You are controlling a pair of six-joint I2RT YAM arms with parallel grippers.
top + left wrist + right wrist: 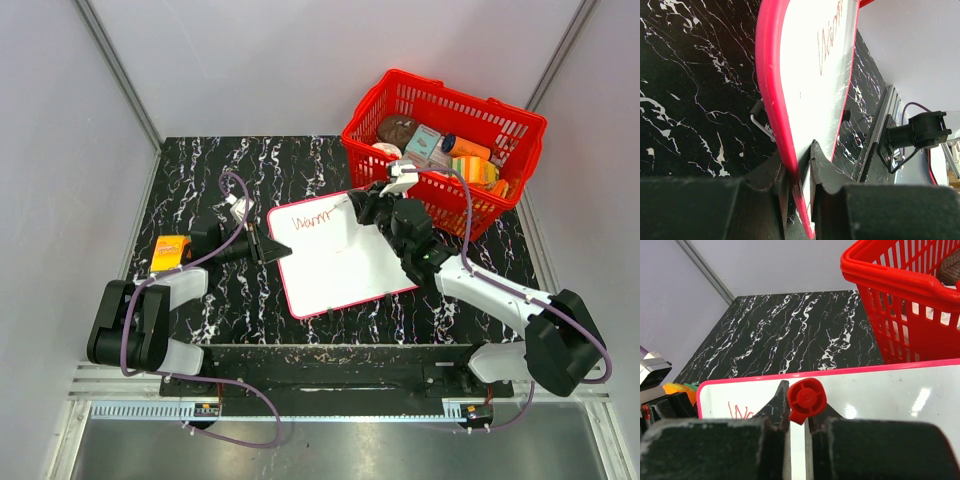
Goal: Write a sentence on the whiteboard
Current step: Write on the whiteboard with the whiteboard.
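The only legible writing is thin red cursive [312, 221] at the upper left of the flat white whiteboard with a thin red frame [340, 260], reading roughly "Warm"; nothing on the packages in the red plastic basket [445, 150] at the upper right can be read. The board lies at the middle of the black white-veined marble table [250, 170] in the top view. At its left edge, the left gripper [268, 247] has its fingers clamped on the frame. The left wrist view shows that grip close up [800, 172], the red rim pinched between the two black fingers at the bottom of the frame, with the word [830, 42] running sideways up the board [810, 90]. The right gripper [365, 205] sits over the board's upper right corner. Only the right wrist view shows what it holds: a red marker with a round end [806, 400], gripped tight between the closed fingers [797, 412]. An orange packet [170, 250] lies at the table's left edge.
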